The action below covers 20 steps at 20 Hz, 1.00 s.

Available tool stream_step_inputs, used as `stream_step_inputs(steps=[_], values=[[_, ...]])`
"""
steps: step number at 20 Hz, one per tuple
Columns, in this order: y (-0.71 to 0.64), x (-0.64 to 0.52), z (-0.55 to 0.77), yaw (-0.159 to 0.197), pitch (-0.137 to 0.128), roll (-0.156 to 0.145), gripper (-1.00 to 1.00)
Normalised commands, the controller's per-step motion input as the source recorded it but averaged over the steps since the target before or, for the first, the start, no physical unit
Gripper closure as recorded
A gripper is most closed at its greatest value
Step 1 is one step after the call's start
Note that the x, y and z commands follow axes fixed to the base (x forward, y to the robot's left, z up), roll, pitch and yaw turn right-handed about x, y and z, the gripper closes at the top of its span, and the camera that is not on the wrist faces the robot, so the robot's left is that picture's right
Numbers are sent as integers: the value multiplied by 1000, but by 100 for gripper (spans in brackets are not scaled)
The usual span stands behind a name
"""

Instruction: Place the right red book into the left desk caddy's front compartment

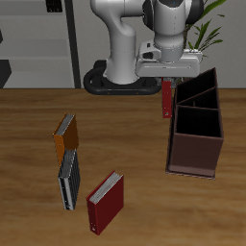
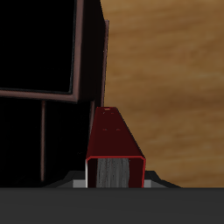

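My gripper (image 1: 167, 85) is shut on a slim red book (image 1: 167, 100), the right red book, which hangs upright from it above the table. It is just beside the outer wall of the left desk caddy (image 1: 195, 154), near its back half and apart from it. The caddy is dark maroon with black sections; the section nearest the table's front edge (image 1: 200, 122) is open on top. In the wrist view the book (image 2: 114, 140) sticks out from my gripper (image 2: 114, 180), pale page edges showing, with the caddy's rim (image 2: 88, 52) alongside it.
Another red book (image 1: 106, 202) stands upright near the table's front edge. An orange book (image 1: 64, 135) and a grey-black book (image 1: 68, 181) stand beside it. The robot base (image 1: 120, 77) and a plant (image 1: 207, 36) stand at the back.
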Motion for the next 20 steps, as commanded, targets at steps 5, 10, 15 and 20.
stream_step_inputs(steps=[5,10,15,20], values=[[164,-8,71,-2,-7,23,100],[112,-21,36,4,-5,16,100],[173,27,16,0,5,23,100],[136,48,-26,-10,10,21,100]])
